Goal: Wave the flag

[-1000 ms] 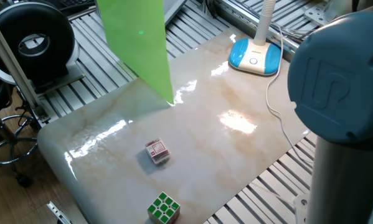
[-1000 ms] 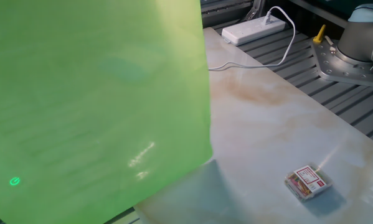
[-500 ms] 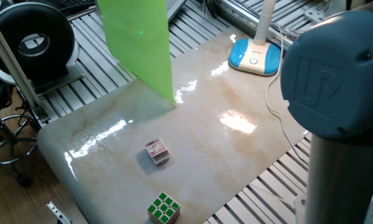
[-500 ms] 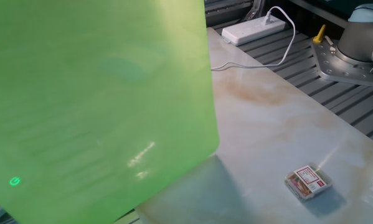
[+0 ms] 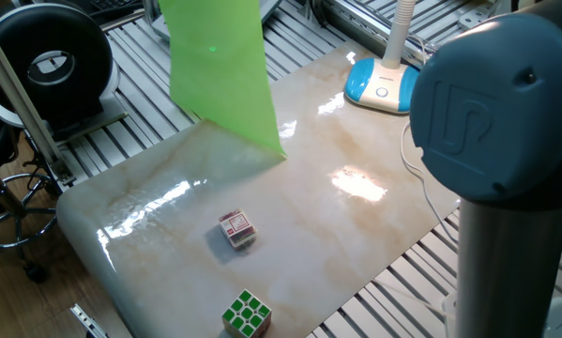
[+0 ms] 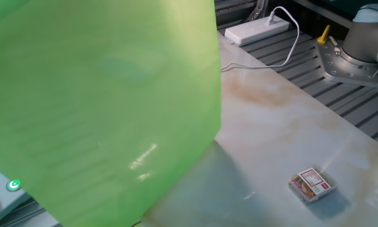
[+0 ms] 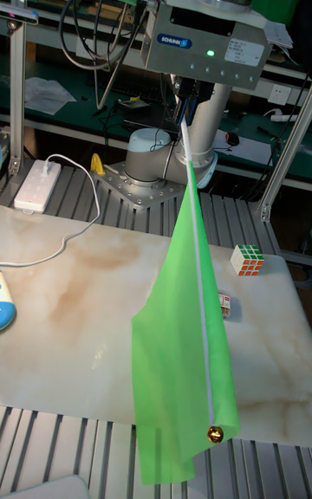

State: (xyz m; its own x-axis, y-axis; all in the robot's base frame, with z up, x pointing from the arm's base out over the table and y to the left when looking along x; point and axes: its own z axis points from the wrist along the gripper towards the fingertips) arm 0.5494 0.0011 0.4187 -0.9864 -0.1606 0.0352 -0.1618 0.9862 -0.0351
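Below gripper point(image 7: 184, 106): flag point(image 7: 178, 352) hangs in air above marble table point(image 7: 78, 317), white stick's top clamped between fingers, long axis running down toward camera. Green cloth drapes left of stick; swing pivots at gripper. Puzzle cube and small labelled box well apart.

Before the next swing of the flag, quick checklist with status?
1. Stick held in tool: ok, the white stick runs up between the fingers.
2. Flag off the table: ok, the cloth hangs in the air above the marble top.
3. Cube and box below the cloth: ok, the cube with the green face and the small labelled box sit nearer the front edge.
4. Lamp base apart from the cloth: ok.
5. Grip firmness: cannot tell.
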